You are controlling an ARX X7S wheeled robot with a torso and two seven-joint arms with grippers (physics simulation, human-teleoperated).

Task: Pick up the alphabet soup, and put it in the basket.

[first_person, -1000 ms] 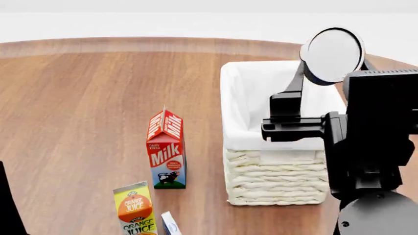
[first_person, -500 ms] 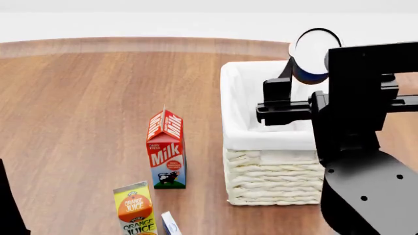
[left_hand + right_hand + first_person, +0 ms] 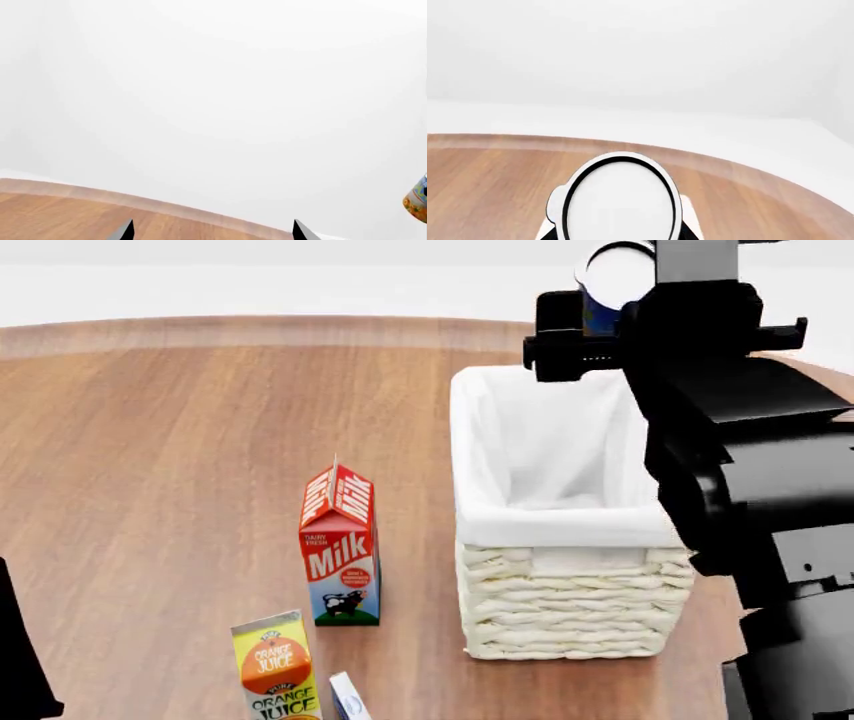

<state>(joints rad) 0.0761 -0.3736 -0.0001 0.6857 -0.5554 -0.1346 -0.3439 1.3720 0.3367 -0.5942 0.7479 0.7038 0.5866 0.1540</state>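
Note:
My right gripper [image 3: 603, 315] is shut on the alphabet soup [image 3: 614, 278], a small can with a blue label and a plain white top. It holds the can high above the far end of the basket [image 3: 567, 595], a large cream-white wicker basket with a white cloth liner. In the right wrist view the can's white top [image 3: 619, 200] fills the space between the jaws. Only the two fingertips of my left gripper [image 3: 212, 231] show in the left wrist view, spread apart with nothing between them. A bit of the can [image 3: 417, 198] shows at that view's edge.
A red milk carton [image 3: 340, 552] stands on the wooden table [image 3: 174, 460] left of the basket. An orange juice carton [image 3: 276, 668] and a small white and blue box [image 3: 350, 697] stand at the front. My left arm's dark edge [image 3: 20, 660] shows at the lower left.
My right arm has risen and moved toward the far end of the basket, carrying the can with it. The cartons and the basket have not moved.

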